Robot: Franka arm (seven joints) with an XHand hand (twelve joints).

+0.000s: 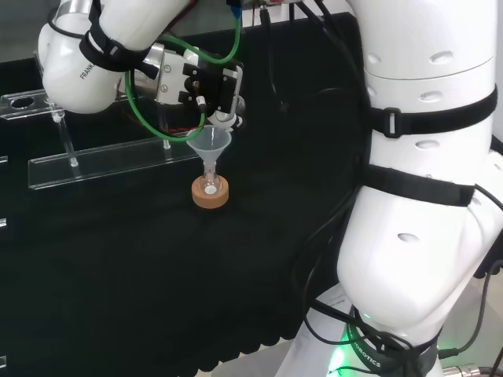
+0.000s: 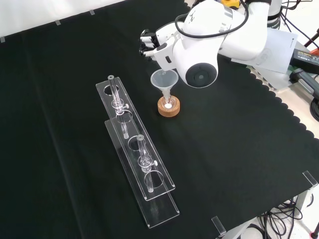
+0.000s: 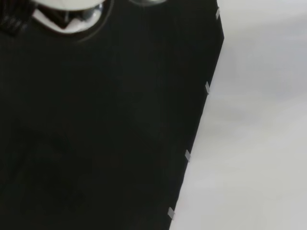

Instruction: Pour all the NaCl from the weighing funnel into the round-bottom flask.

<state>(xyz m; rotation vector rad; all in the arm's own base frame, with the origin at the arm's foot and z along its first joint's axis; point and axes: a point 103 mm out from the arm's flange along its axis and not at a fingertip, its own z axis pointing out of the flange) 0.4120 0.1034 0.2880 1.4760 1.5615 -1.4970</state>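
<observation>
A small round-bottom flask [image 1: 211, 188] [image 2: 168, 104] stands on a cork ring [image 1: 210, 196] [image 2: 168, 108] near the middle of the cloth, with a little white powder in its bottom. A clear plastic funnel [image 1: 210, 144] [image 2: 164, 80] sits in its neck. The hand [image 1: 206, 85] [image 2: 151, 46] hangs just above and beside the funnel's rim, turned on its side. Its fingers curl round a small pale piece, the weighing funnel [image 1: 227, 118], whose end is at the funnel's rim. A blurred white part of the hand [image 3: 62, 14] shows in the wrist view.
A long clear acrylic rack [image 1: 110, 163] [image 2: 137, 159] with two thin glass tubes stands to the left of the flask in both views. The arm's big white links [image 1: 424, 196] [image 2: 219, 35] rise beside the flask. The cloth's edge [image 3: 199, 115] meets pale floor in the wrist view.
</observation>
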